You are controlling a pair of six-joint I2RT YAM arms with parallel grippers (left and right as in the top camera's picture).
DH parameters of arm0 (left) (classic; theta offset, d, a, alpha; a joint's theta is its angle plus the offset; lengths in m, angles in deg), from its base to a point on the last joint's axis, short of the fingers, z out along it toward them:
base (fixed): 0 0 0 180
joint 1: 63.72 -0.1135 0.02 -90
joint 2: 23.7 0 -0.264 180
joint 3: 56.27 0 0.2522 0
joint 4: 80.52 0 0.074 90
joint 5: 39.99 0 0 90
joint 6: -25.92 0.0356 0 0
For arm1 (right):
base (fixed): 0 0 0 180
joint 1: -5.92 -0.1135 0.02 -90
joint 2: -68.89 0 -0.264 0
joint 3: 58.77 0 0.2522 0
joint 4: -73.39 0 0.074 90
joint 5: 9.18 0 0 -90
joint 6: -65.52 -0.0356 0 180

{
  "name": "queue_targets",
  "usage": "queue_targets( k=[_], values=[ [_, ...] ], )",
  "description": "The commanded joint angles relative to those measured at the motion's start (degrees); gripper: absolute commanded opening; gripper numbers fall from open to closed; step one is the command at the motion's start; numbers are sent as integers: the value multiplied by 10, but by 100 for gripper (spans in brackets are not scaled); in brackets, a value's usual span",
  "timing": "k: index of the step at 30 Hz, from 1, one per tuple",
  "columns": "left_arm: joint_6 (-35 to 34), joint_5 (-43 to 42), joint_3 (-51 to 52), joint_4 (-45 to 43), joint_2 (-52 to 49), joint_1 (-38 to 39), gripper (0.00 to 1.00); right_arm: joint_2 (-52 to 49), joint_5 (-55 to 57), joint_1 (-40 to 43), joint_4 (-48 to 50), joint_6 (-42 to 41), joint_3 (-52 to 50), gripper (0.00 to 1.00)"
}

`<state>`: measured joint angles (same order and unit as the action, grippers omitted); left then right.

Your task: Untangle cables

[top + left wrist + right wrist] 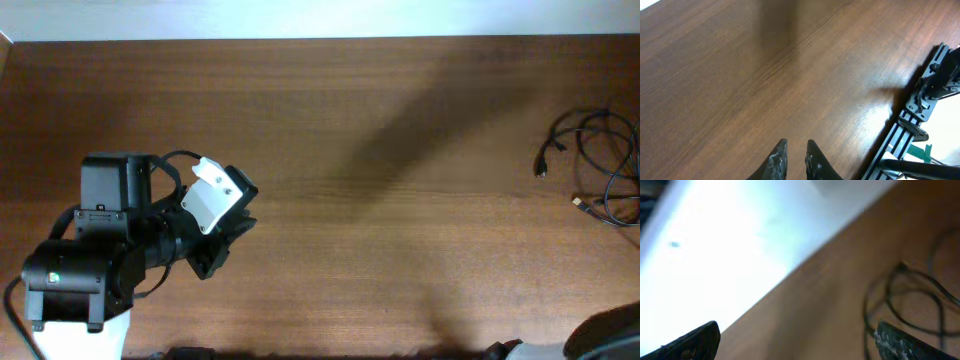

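Left gripper [796, 150] hovers, fingers nearly closed, empty.
Your right gripper [797, 337] gapes wide near thin black looped cables [600, 165] on the brown wooden table [400, 200].

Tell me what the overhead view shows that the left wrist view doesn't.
Only the overhead view shows the cables, lying in loose loops at the table's far right edge, plus part of the left arm at the lower left. Only the left wrist view shows a black metal rail along the table edge, and the left gripper with its fingers nearly together and holding nothing. Both show the bare wooden table.
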<state>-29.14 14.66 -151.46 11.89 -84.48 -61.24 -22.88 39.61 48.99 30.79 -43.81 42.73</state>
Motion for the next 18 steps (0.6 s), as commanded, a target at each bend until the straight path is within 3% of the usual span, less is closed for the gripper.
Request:
queue_targets(
  k=[1, 2, 3, 4, 6, 10, 12, 14, 16, 18],
  values=[
    [2, 39, 0, -23, 33, 0, 9, 58, -153, -110, -55, 121, 71, 99],
    [-14, 59, 0, -39, 61, 0, 8, 85, -128, -142, -128, 189, 100, 99],
    [-24, 95, 0, -53, 117, 0, 8, 139, -25, -186, -231, 280, 124, 99],
    [-31, 114, 0, -56, 149, 0, 9, 178, 28, -210, -263, 297, 124, 99],
    [-68, 180, 0, -57, 228, 0, 8, 278, 62, -237, -363, 305, 124, 99],
    [-122, 223, 0, -43, 343, 0, 8, 412, 100, -237, -531, 315, 122, 99],
    [-163, 292, 0, -29, 372, 0, 10, 500, 100, -237, -565, 310, 122, 99],
    [-163, 292, 0, -29, 373, 0, 11, 589, 102, -237, -587, 308, 122, 99],
    [-163, 292, 0, -29, 373, 0, 11, 655, 104, -238, -607, 230, 122, 99],
    [-163, 291, 0, -29, 373, 0, 12, 699, 105, -270, -650, 229, 122, 99]
  ],
)
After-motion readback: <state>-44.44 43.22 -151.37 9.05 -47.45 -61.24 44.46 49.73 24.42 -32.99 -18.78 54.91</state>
